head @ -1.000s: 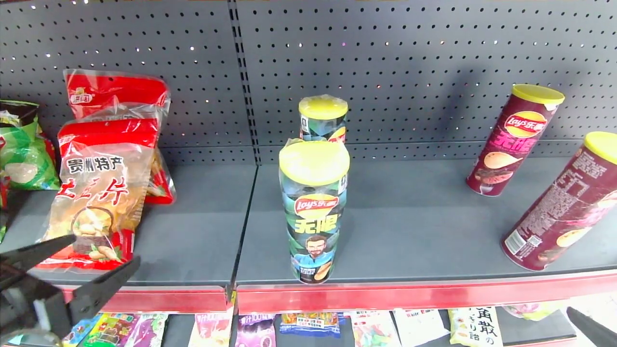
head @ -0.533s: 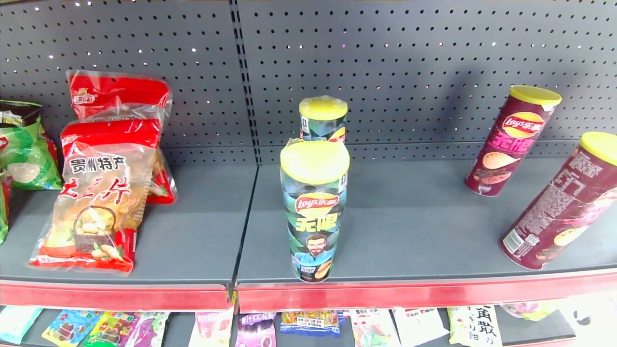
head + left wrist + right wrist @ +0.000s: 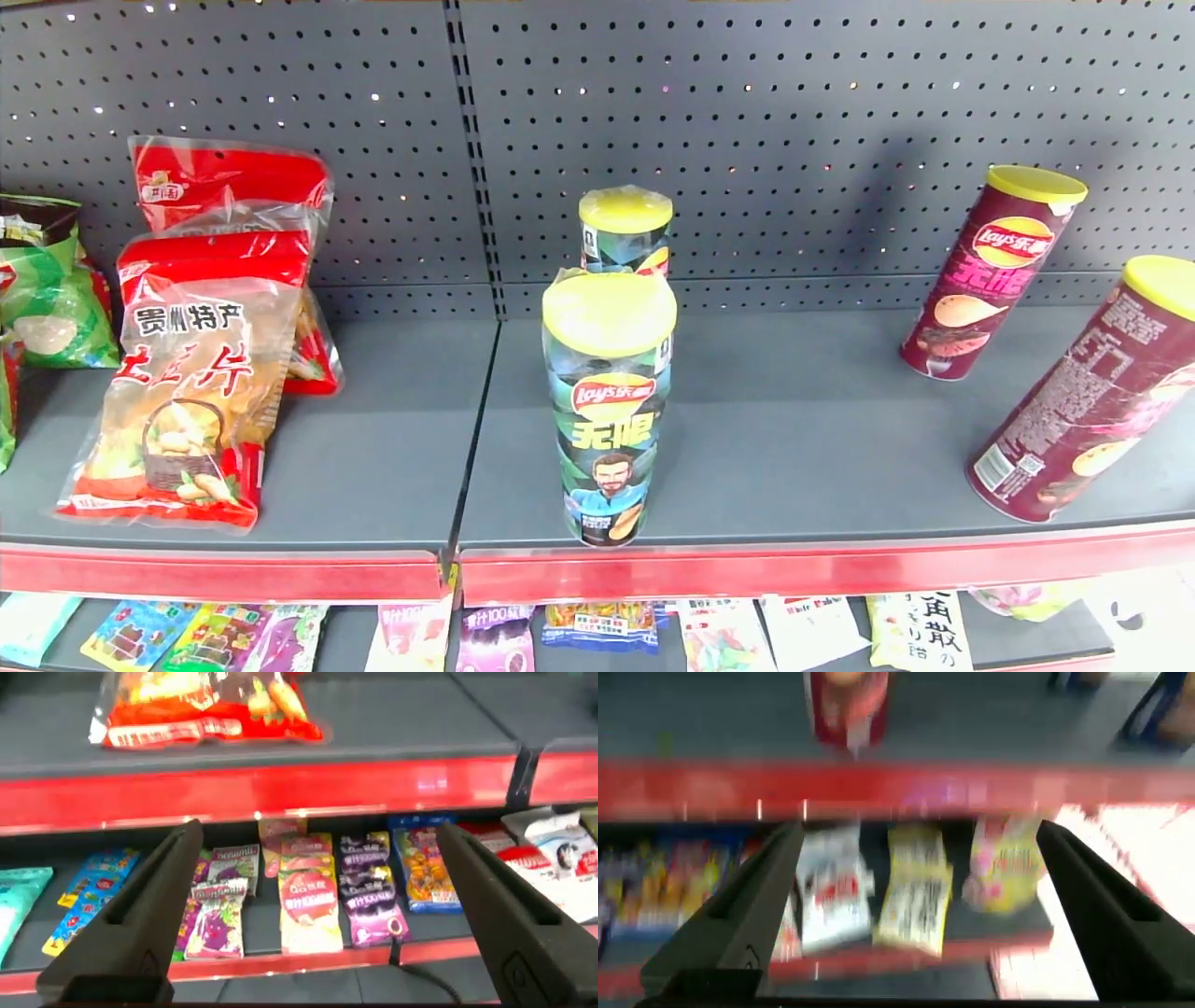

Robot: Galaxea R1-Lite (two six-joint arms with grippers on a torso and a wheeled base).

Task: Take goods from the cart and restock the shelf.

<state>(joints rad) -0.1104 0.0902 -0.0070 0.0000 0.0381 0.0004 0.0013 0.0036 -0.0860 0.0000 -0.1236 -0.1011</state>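
Observation:
On the grey shelf [image 3: 373, 467] two red potato-chip bags [image 3: 191, 373] lean at the left. Two green-and-blue chip cans [image 3: 609, 401] with yellow lids stand one behind the other in the middle. Two maroon chip cans [image 3: 994, 271] stand tilted at the right. My left gripper [image 3: 320, 831] is open and holds nothing; it faces the shelf's red front edge [image 3: 280, 789], below the front potato-chip bag [image 3: 206, 709]. My right gripper [image 3: 920, 829] is open with nothing in it, in front of the red edge [image 3: 971, 789] and below a maroon can [image 3: 845, 709].
A green snack bag [image 3: 47, 299] sits at the far left of the shelf. The lower shelf holds a row of small flat packets [image 3: 597, 630], also seen past both grippers as packets [image 3: 308, 896] and packets [image 3: 915, 891]. Pegboard [image 3: 747, 140] backs the shelf.
A second ago the left gripper showed at the head view's lower left and the right gripper's tip at its lower right; both have dropped out of that view. The goods have not moved.

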